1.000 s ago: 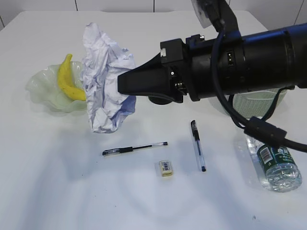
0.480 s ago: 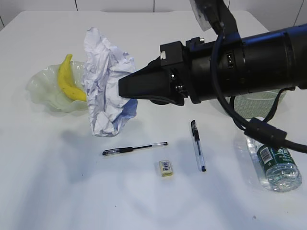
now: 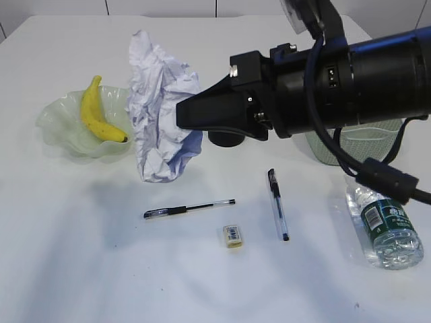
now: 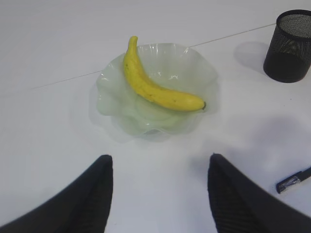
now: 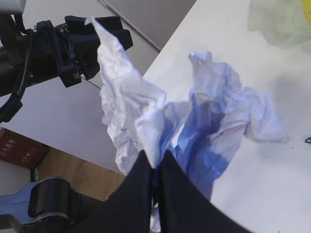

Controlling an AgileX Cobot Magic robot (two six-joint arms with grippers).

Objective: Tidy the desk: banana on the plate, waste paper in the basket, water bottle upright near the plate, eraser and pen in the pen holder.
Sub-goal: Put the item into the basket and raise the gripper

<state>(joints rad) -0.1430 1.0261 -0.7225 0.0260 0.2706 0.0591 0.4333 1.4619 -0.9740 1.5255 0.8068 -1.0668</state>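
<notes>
Bright, even overhead light; the glossy white tabletop (image 3: 81, 269) carries only soft, diffuse grey shadows. Large black robot arm (image 3: 350, 84) near the exterior lens renders slightly soft. Left wrist view is mildly hazy.

Lab: white table (image 3: 60, 269), robot arms

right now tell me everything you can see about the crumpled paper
The waste paper is a large crumpled sheet, white with bluish shaded folds, creased all over. It hangs in the air above the table, right of the plate, touching nothing but the right pincer, whose jaws are shut on a fold at its edge.
</notes>
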